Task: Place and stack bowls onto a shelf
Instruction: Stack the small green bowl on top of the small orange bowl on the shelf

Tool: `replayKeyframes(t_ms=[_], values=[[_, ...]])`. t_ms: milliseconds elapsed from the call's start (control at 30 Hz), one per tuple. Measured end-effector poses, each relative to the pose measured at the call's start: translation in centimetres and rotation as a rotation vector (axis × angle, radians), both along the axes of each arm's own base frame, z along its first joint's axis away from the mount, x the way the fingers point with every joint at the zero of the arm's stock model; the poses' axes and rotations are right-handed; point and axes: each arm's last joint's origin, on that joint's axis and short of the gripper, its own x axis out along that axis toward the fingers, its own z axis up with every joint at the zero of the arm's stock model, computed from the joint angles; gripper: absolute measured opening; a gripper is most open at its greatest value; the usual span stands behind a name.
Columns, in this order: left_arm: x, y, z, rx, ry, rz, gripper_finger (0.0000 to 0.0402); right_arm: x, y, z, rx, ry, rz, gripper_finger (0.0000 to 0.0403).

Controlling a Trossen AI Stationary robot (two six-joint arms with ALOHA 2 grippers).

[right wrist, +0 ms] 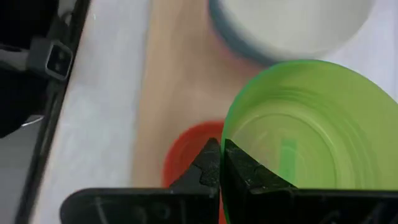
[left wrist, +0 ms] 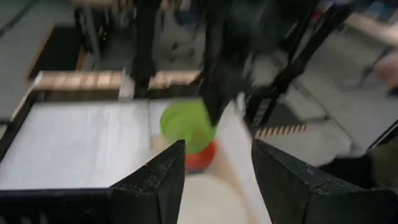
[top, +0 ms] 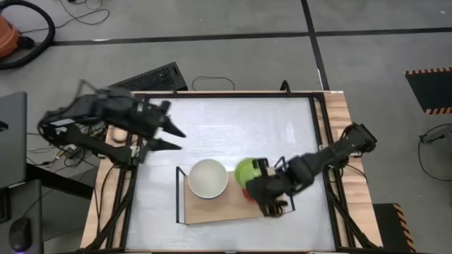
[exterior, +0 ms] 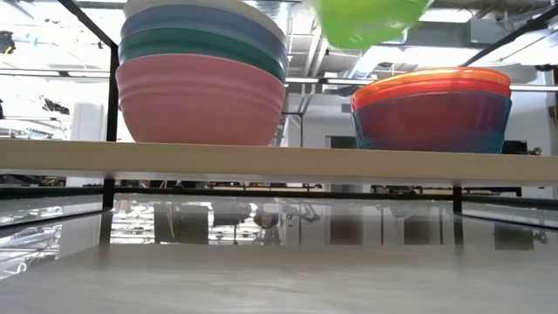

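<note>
On the light-wood shelf stand two stacks of bowls. One has a white bowl on top, over blue, teal and pink. The other is an orange-red stack. My right gripper is shut on a green bowl that hangs over the orange-red stack. My left gripper stands open with nothing between its fingers, raised over the table's left side, behind the shelf's left end. My right gripper pinches the green bowl's rim on the side toward the arm, one finger inside the bowl and one outside. The fingers slant down from the table's right. The bowl is lifted clear above the orange-red stack, open side up and tilted.
Thin black wire frames rise at the shelf's short ends. The table's black frame rails run along its sides. A keyboard lies beyond the far left corner. The white tabletop lies bare behind the shelf.
</note>
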Motion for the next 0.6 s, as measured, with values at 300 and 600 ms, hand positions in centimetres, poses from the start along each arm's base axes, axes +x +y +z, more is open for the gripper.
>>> replayKeyframes(t_ms=[300, 600], values=[[-5.9, -2.0, 2.7, -0.006, -0.227, -0.118, 0.0169, -1.3, 3.3, -4.3, 0.106, -0.06, -0.104, 0.0023], [-5.1, -4.0, 2.2, 0.067, -0.213, -0.204, 0.0169, -1.5, 3.6, -7.8, 0.134, -0.07, -0.158, 0.0023]])
